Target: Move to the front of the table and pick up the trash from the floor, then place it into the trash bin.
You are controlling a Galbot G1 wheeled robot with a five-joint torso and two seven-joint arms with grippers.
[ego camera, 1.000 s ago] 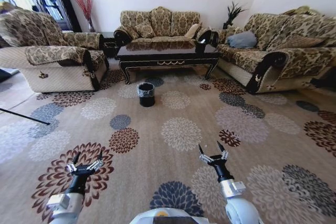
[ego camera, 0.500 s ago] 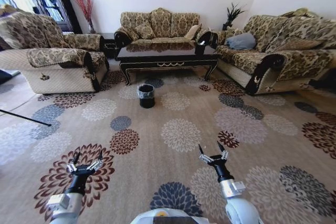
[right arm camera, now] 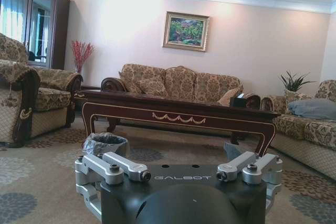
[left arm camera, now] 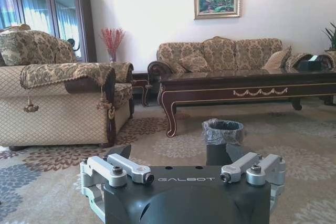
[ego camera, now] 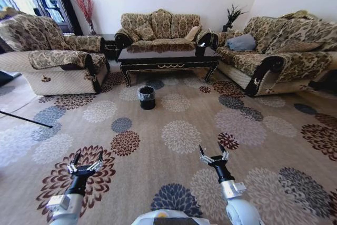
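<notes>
Since the earlier frame our camera has shifted slightly; the table [ego camera: 167,55] sits upper centre, the trash bin [ego camera: 147,97] just below. Left gripper [ego camera: 84,165] and right gripper [ego camera: 212,155] hover, jaws spread, empty.

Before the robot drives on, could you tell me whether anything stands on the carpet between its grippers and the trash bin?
Nothing visible does: bare flowered carpet stretches from the left gripper and right gripper to the trash bin before the coffee table.

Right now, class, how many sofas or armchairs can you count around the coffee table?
3. An armchair stands left of the coffee table, a sofa behind it against the wall, and a longer sofa on the right. More seating may lie outside the views.
</notes>
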